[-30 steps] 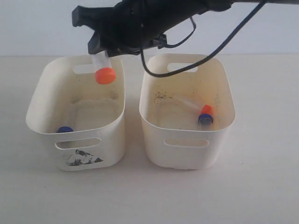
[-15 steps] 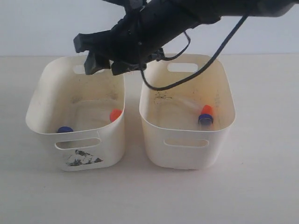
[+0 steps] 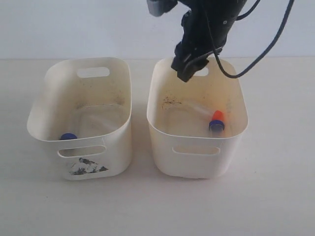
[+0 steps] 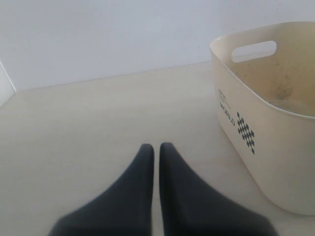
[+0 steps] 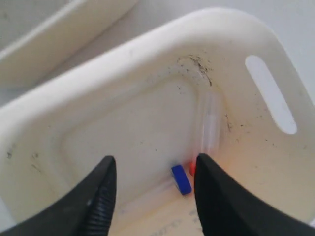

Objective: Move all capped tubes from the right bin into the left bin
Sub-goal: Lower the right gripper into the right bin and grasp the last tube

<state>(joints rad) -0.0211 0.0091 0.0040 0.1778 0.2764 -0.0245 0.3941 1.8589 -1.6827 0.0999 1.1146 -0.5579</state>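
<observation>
The right bin (image 3: 197, 157) holds two capped tubes lying against its right wall, one with an orange-red cap (image 3: 217, 116) and one with a blue cap (image 3: 216, 126). My right gripper (image 3: 186, 72) hangs open and empty over this bin's back rim. In the right wrist view the blue cap (image 5: 181, 179) and a sliver of orange cap (image 5: 192, 168) lie below the open right gripper (image 5: 155, 163). The left bin (image 3: 81, 166), with its torn sticker, shows one blue cap (image 3: 68, 137) behind its front wall. My left gripper (image 4: 156, 147) is shut on nothing, low over the table.
The two bins stand side by side with a narrow gap between them. The left wrist view shows the left bin's printed side wall (image 4: 246, 130) close to the gripper, with bare tabletop (image 4: 88, 113) around it. A black cable (image 3: 256, 54) loops from the right arm above the right bin.
The right arm released an orange-capped tube into the left bin, then swung right and now hovers over the right bin. That tube no longer shows in the left bin.
</observation>
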